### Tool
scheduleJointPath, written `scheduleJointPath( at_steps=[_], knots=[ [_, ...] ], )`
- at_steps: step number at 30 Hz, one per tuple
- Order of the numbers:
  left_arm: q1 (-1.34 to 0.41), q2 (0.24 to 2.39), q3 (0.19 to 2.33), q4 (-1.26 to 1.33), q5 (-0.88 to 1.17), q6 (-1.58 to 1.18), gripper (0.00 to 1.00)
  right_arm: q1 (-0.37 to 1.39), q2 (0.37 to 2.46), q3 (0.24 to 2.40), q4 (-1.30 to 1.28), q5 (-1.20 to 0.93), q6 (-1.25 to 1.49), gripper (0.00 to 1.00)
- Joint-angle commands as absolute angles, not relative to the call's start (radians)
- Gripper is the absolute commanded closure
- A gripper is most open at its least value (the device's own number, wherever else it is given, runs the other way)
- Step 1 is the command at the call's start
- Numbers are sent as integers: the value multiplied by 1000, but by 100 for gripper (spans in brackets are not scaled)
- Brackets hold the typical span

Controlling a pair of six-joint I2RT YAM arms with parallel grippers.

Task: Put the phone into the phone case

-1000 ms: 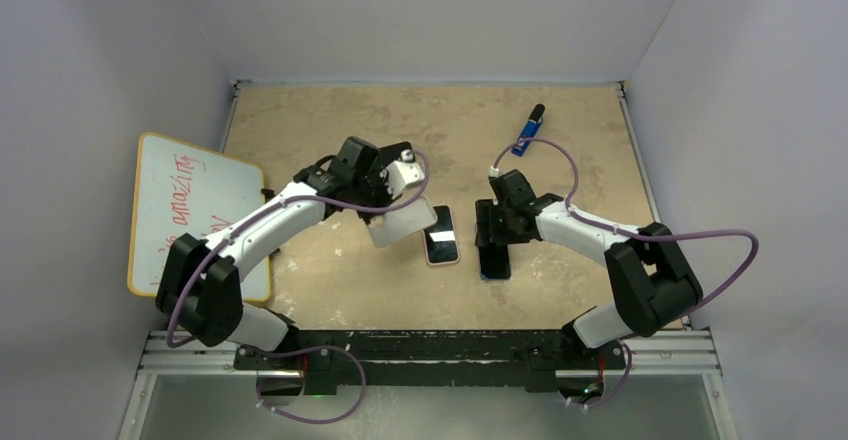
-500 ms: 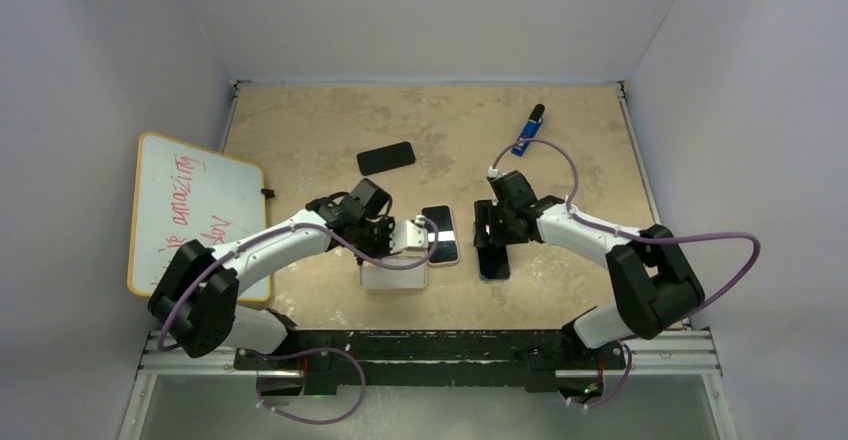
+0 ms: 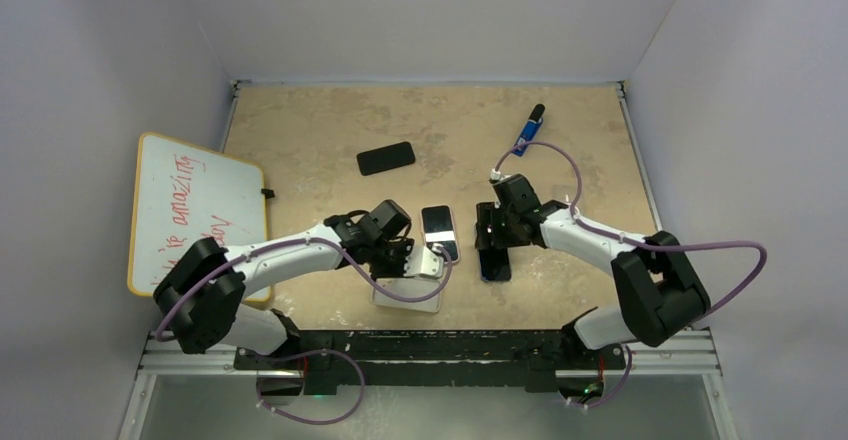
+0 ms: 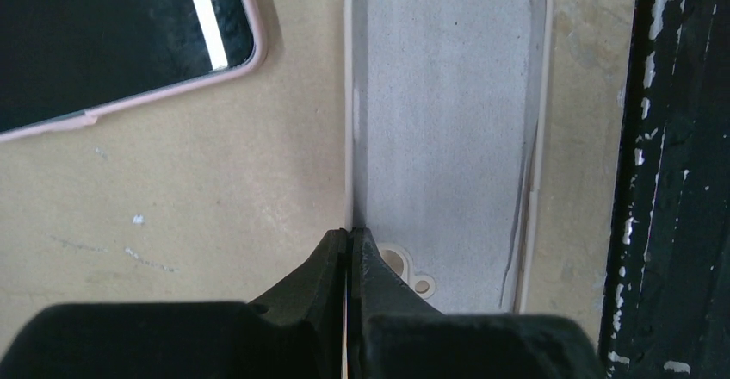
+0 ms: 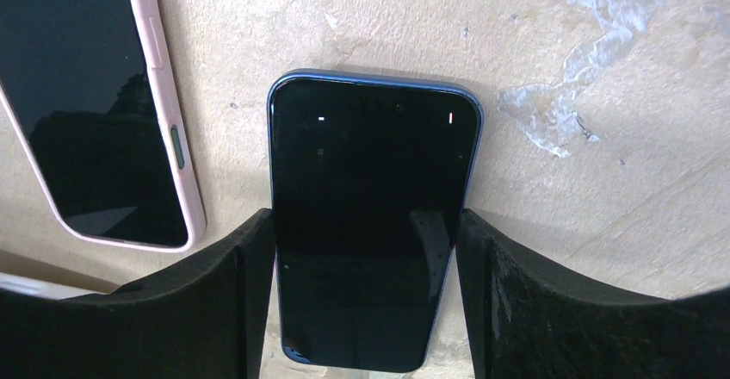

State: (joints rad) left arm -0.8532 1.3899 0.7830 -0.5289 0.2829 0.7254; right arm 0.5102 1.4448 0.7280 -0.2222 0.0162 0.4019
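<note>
While pinching side wall of pale beige rectangular silicone case point(image 4: 448, 121) in closed left gripper point(image 4: 348, 234), pin it flat, open side up, near front edge of table point(image 3: 600, 130). With right gripper point(image 5: 366, 224) clamped across long edges of black blue-rimmed phone point(image 5: 370, 138), flat on table beside pink-cased phone point(image 5: 95, 112), lift level, seat one corner first, then press down.

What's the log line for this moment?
left gripper: shut on phone case wall | right gripper: closed on long sides of phone | phone: flat on table, not yet in case
</note>
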Motion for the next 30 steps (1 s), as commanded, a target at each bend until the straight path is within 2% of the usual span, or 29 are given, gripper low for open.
scheduleJointPath(
  at_steps=[1, 2, 3, 6, 7, 8, 9, 10, 13, 17, 22, 26, 30],
  knots=[
    [-867, 1414, 784, -404, 368, 705, 100, 515, 1383, 695, -179, 18, 418, 71],
    [-866, 1409, 788, -391, 372, 690, 100, 515, 1369, 686, -171, 14, 419, 71],
    [-866, 1404, 794, -382, 373, 673, 95, 514, 1363, 679, -165, 11, 419, 72],
    [-865, 1384, 806, -349, 391, 608, 68, 514, 1347, 665, -156, 10, 406, 73],
    [-865, 1375, 806, -331, 396, 582, 57, 514, 1346, 663, -155, 7, 402, 73],
    [-865, 1360, 804, -312, 400, 554, 34, 515, 1347, 663, -155, 5, 395, 73],
    [-865, 1345, 800, -276, 402, 520, 23, 514, 1347, 663, -156, 2, 391, 73],
    [-865, 1327, 793, -251, 405, 492, 18, 516, 1347, 664, -155, 2, 389, 73],
    [-864, 1270, 771, -189, 371, 400, 13, 520, 1336, 662, -149, -8, 375, 73],
    [-853, 1203, 754, -141, 189, 218, 10, 535, 1299, 643, -119, -31, 346, 73],
    [-635, 1193, 772, -118, 241, -76, 8, 556, 1273, 645, -92, -97, 303, 73],
    [-516, 1213, 839, -222, 253, -204, 6, 606, 1247, 660, -91, -106, 264, 74],
    [-425, 1105, 789, -198, 246, -345, 2, 648, 1218, 674, -89, -104, 254, 76]
  ],
)
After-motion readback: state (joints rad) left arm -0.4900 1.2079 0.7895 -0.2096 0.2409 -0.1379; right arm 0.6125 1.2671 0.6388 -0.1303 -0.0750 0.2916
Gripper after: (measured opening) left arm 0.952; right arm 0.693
